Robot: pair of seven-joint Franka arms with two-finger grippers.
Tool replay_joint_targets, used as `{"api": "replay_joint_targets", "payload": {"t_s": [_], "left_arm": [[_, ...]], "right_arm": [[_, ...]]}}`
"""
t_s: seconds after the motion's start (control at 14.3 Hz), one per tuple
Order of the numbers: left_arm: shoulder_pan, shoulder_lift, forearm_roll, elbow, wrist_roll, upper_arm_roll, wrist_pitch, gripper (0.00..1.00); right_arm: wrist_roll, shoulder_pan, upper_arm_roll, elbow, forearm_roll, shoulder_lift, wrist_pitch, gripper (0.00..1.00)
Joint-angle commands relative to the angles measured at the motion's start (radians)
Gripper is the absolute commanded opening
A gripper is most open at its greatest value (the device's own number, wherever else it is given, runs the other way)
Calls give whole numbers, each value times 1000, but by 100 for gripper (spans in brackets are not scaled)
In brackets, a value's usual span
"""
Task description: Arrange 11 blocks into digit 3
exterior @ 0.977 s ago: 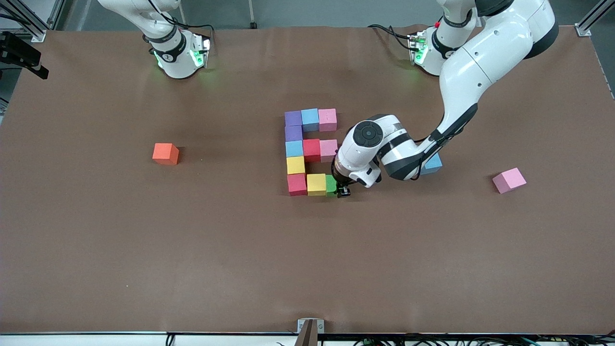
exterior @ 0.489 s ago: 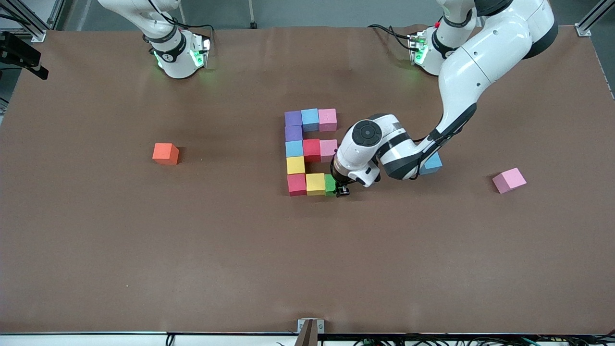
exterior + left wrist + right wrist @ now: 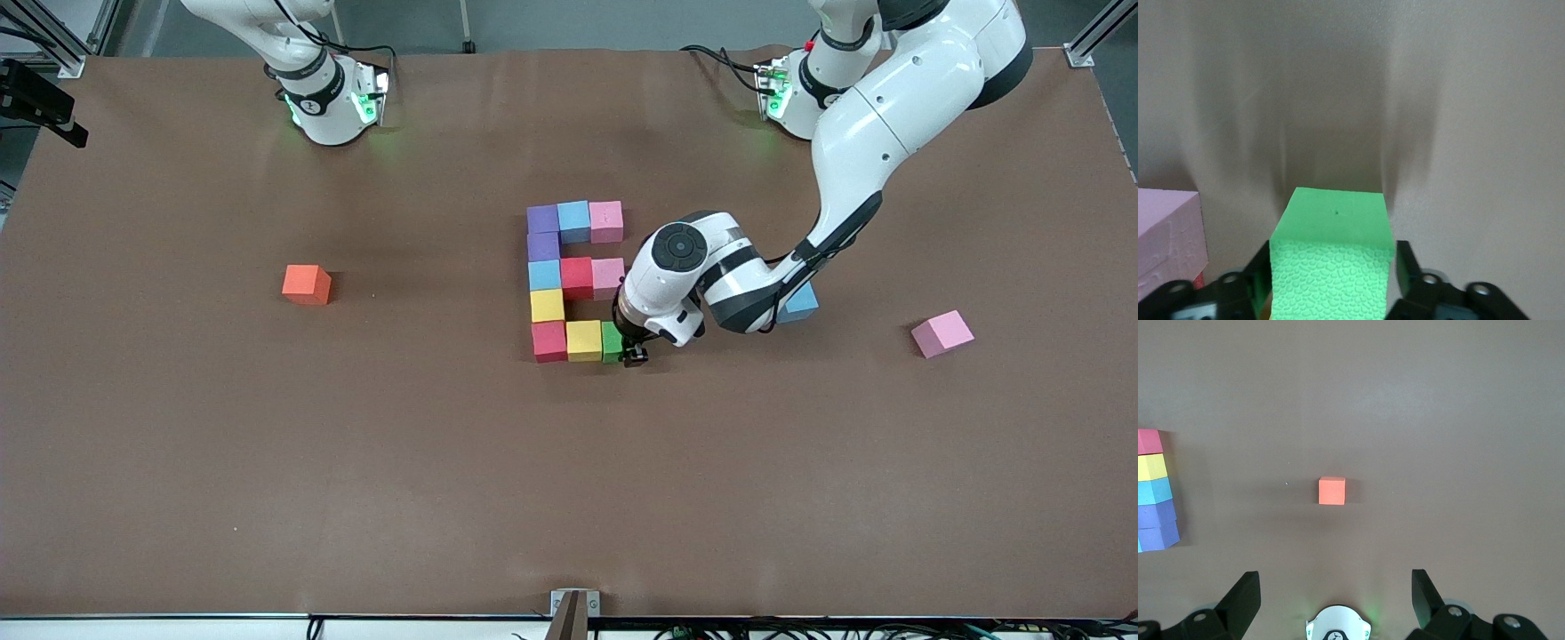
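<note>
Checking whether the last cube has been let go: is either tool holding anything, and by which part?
The left tool is opening around the green cube, letting it go. The right tool is open, holding nothing.

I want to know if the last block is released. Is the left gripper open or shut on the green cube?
Opening: the left gripper has a finger on either side of the green cube and is letting it go.

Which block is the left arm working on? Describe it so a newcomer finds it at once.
Find the multicoloured cube figure mid-table. Its bar nearest the front camera runs red, yellow, then the green block, sitting between the opening jaws of the left gripper. It is the only green cube.
</note>
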Motion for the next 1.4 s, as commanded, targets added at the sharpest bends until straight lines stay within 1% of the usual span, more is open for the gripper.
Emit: {"api": "replay_joint_targets", "payload": {"t_s": [0.0, 0.21, 0.35, 0.42, 0.56, 0.7, 0.91, 1.05, 1.19, 1.33], "left_arm": [[-18, -24, 55, -3, -193, 10, -8, 100], [-13, -52, 53, 19, -190, -10, -66, 100], [5, -57, 55, 36, -187, -56, -117, 100], [16, -73, 53, 37, -175, -67, -129, 100], [19, -112, 53, 39, -131, -82, -167, 100], [19, -152, 52, 59, -51, -82, -215, 100], [25, -187, 50, 111, 148, -89, -297, 100], [32, -187, 47, 175, 326, -89, -389, 100], [32, -187, 47, 220, 527, -89, -492, 100], [33, -187, 47, 266, 688, -87, -570, 100]], "right_arm": [[-10, -7, 9, -10, -19, -10, 6, 100], [-10, -7, 9, -10, -19, -10, 9, 100], [-8, -6, 9, -9, -17, -10, 19, 100], [-8, -6, 9, -7, -17, -10, 21, 100], [-3, -7, 9, -1, -14, -10, 10, 100], [-6, -9, 8, 0, -13, -5, 12, 100], [-5, -10, 6, 20, -2, -2, 12, 100], [-5, -10, 6, 22, -4, -2, 12, 100], [-3, -9, 9, 28, -4, -4, 7, 100], [-2, -6, 9, 45, -10, -4, -11, 100]]}}
